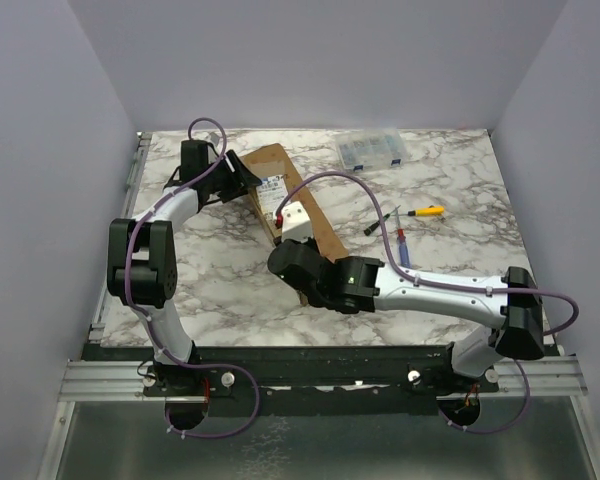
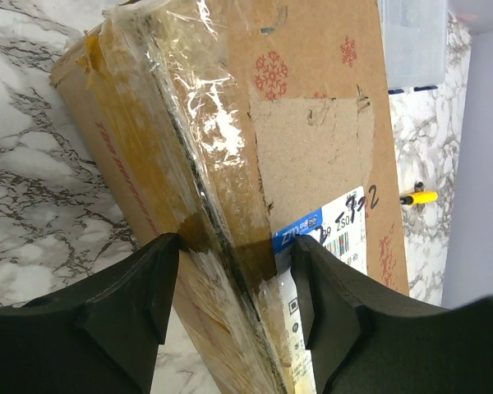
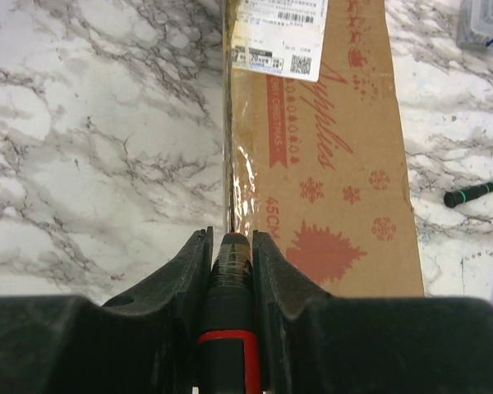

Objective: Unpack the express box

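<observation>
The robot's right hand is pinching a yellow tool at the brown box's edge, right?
Not quite. The tool pinched in the right gripper is black with a red band, not yellow. The right wrist view shows it at the taped edge of the express box.

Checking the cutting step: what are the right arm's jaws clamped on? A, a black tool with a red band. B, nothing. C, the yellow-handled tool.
A: in the right wrist view they grip a red-banded black tool, tip at the express box seam.

Bright even light, tape glare, sharp
</observation>
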`<state>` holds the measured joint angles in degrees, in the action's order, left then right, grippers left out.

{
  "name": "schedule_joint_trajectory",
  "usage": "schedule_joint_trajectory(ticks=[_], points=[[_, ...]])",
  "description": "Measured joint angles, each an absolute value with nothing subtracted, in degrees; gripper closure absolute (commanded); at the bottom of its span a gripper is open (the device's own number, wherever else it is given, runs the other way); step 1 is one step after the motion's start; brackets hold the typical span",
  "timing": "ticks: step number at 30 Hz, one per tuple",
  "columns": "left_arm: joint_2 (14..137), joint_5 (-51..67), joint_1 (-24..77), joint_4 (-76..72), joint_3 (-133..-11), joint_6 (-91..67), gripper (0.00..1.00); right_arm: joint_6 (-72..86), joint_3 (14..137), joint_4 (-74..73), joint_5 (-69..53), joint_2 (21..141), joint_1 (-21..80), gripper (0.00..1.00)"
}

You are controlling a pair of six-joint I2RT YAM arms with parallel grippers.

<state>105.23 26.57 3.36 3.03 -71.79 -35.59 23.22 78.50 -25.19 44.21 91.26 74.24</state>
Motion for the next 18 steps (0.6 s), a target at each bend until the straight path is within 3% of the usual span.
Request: schedule_joint_trajectory(ticks=[7, 15, 18], points=[[105.2, 26.5, 3.4, 3.4, -72.0, -34.9, 0.39, 28.1, 77.2, -29.6, 46.3, 89.1, 77.4, 1.00], [105.6, 24.5, 3.4, 3.0, -72.7, -34.4, 0.39, 38.0, 76.4, -45.1, 46.4, 89.2, 85.3, 1.00], [105.6, 24.4, 3.5, 2.9, -72.8, -34.3, 0.33, 40.8, 76.4, -48.8, 46.4, 89.2, 86.7, 1.00]])
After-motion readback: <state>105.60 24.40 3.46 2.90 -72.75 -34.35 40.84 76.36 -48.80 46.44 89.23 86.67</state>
